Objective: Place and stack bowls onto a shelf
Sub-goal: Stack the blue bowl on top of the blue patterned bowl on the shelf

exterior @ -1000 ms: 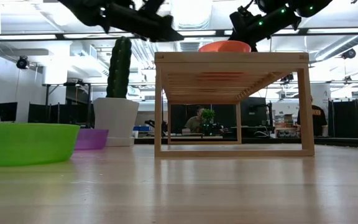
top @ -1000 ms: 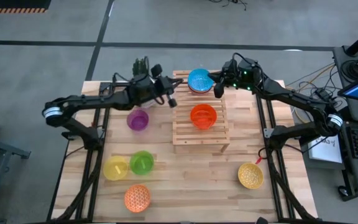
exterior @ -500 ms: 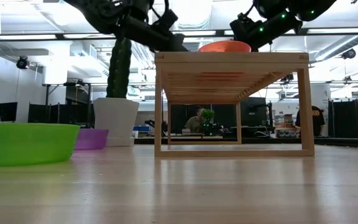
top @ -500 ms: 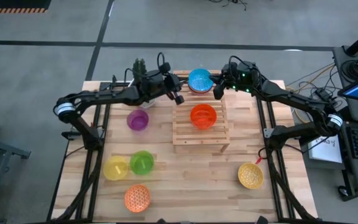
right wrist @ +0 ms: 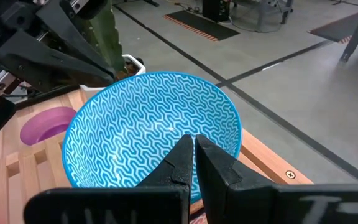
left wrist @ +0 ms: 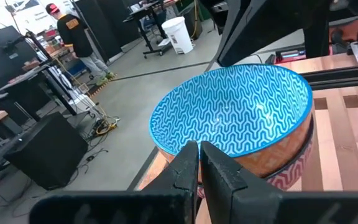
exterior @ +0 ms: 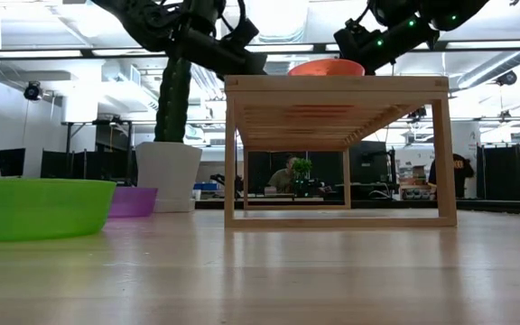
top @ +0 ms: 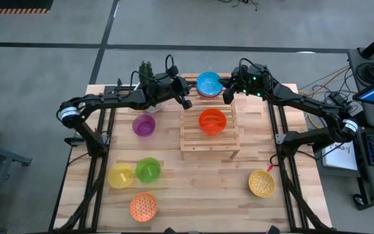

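Sitting on a light wooden table (top: 193, 175), the slatted shelf (top: 208, 140) carries a red-orange bowl (top: 212, 121) near its middle and a blue patterned bowl (top: 208, 84) at its far edge, stacked on another bowl whose rim shows underneath in the wrist views. The left gripper (top: 186, 102) hovers just beside the blue patterned bowl on one side, fingers pressed together and holding nothing; the right gripper (top: 227, 96) hovers just beside it on the other, likewise clenched and empty. On the table, off the shelf, lie a purple bowl (top: 144, 125), a green bowl (top: 148, 169) touching a yellow bowl (top: 121, 175), an orange lattice bowl (top: 143, 206) near the front edge, and a yellow lattice bowl (top: 261, 182) on the right arm's side. A cactus in a white pot (exterior: 167, 135) stands at the far left corner. Grey floor surrounds the table; beyond it the low view shows an open workroom with ceiling strip lights, dark desks and a person (exterior: 286, 171) seated far back
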